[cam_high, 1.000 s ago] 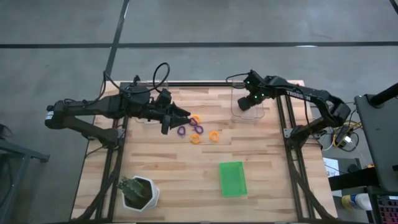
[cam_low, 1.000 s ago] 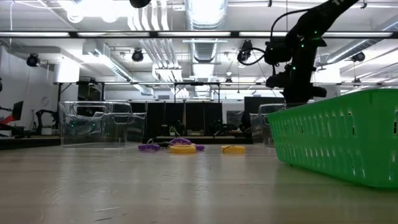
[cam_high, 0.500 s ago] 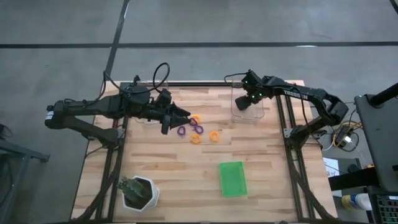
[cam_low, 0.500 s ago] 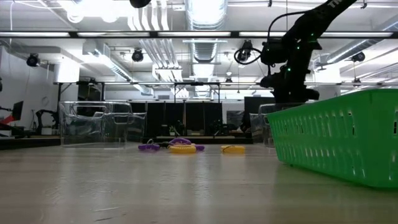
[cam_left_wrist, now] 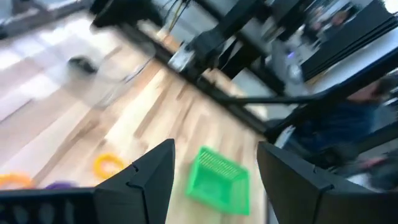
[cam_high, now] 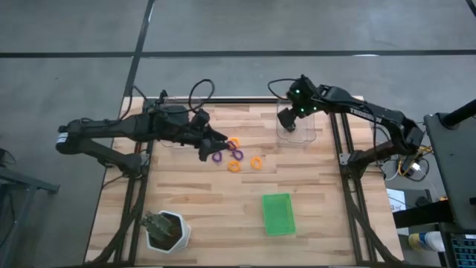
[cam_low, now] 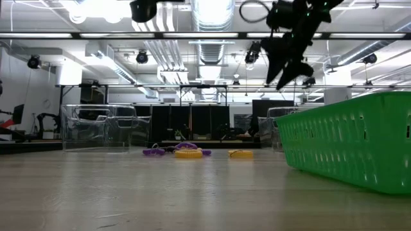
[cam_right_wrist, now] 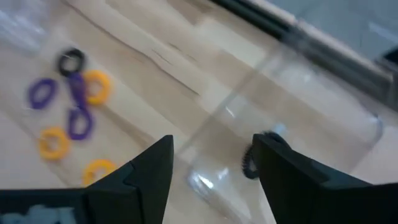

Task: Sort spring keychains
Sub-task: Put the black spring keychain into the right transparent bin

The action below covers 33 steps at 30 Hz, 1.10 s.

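Now your right claw [cam_high: 292,123] hangs wide and empty over the clear bin [cam_high: 297,128]; left claw [cam_high: 213,146], also wide, should close on a purple keychain [cam_high: 218,156].

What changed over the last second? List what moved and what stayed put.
The right pincer rose over the clear bin and stands open; a black keychain lies in that bin. The left pincer stayed near the keychain cluster, nearly reaching the purple loop. The loops on the table, the green tray and the pot stayed put.
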Tool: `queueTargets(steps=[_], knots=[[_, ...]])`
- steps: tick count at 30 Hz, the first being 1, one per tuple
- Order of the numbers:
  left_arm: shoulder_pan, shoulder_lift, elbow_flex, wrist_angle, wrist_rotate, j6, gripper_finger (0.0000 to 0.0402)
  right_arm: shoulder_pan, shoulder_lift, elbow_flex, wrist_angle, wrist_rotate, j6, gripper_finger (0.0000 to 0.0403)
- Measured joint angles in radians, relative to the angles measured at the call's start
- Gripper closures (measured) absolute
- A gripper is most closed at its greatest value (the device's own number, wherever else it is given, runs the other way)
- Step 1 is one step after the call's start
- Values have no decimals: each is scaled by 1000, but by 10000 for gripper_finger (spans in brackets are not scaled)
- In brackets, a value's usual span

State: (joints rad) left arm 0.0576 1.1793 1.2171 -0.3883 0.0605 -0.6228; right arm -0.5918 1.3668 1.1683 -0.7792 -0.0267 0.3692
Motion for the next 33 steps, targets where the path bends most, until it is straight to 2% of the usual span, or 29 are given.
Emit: queueTargets(steps=[14, 26, 30, 33], knots=[[161, 198, 0, -274, 6, 154, 182, 150, -135, 62, 9, 2, 81, 188], [252, 469, 0, -334, -14, 319, 182, 243, -154, 62, 12, 2, 113, 188], [255, 534, 1, -336, -81, 389, 182, 255, -154, 62, 12, 2, 136, 188], [263, 576, 1, -338, -89, 402, 182, 268, -154, 62, 13, 3, 149, 188]])
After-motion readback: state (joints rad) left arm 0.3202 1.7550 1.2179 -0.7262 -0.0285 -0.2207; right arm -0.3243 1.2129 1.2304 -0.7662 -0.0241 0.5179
